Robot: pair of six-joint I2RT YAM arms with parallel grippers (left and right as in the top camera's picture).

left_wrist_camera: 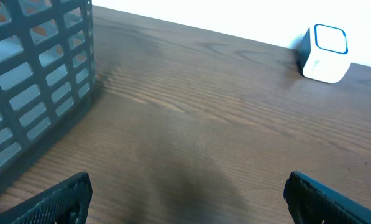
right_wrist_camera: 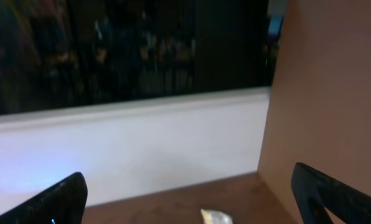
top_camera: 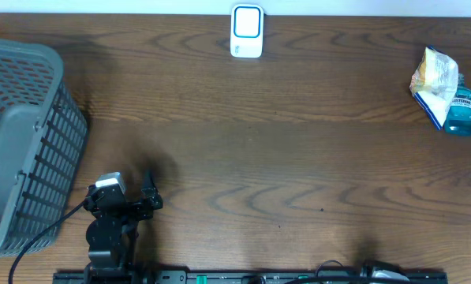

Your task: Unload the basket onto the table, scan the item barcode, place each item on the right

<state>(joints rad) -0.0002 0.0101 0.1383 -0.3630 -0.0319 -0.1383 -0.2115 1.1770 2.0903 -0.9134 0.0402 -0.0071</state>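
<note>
A white barcode scanner [top_camera: 247,31] with a blue-edged window stands at the far edge of the table, and it also shows at the top right of the left wrist view [left_wrist_camera: 325,53]. Items lie at the far right: a yellow and white snack bag [top_camera: 434,75], a blue mouthwash bottle [top_camera: 460,106] and a light teal pack. My left gripper [left_wrist_camera: 188,202] is open and empty, low over bare wood near the front left [top_camera: 144,201]. My right gripper [right_wrist_camera: 191,199] is open with nothing between its fingers. It faces the wall, with a tip of the snack bag [right_wrist_camera: 216,216] below it.
A large grey slatted basket [top_camera: 22,142] fills the left side of the table, close to my left arm, and its wall shows in the left wrist view [left_wrist_camera: 36,81]. A tan panel [right_wrist_camera: 334,93] rises to the right of the right gripper.
</note>
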